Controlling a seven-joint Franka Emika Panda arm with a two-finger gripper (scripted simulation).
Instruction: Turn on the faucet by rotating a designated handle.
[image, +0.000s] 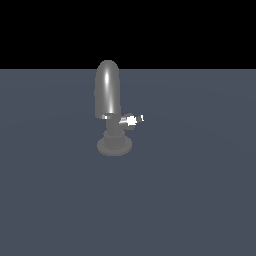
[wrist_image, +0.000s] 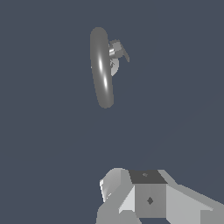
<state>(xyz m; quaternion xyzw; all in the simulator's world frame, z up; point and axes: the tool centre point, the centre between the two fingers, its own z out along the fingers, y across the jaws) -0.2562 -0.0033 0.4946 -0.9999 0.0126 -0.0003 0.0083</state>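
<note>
The faucet (image: 108, 95) is a shiny grey fixture with a tall rounded spout, standing on a round ringed base on the dark floor. The handle (image: 129, 120), a short grey stub with a bright white tip, sticks out from the neck toward the exterior view's right. In the wrist view the faucet (wrist_image: 101, 68) appears from above as a long rounded shape, with the handle (wrist_image: 119, 50) beside it. Pale blocky parts of my gripper (wrist_image: 133, 190) fill the picture's edge, well apart from the faucet. Its fingertips are not distinct. The arm is absent from the exterior view.
A flat dark blue-grey floor (image: 200, 200) stretches all around the faucet, under a black background. Nothing else stands on it.
</note>
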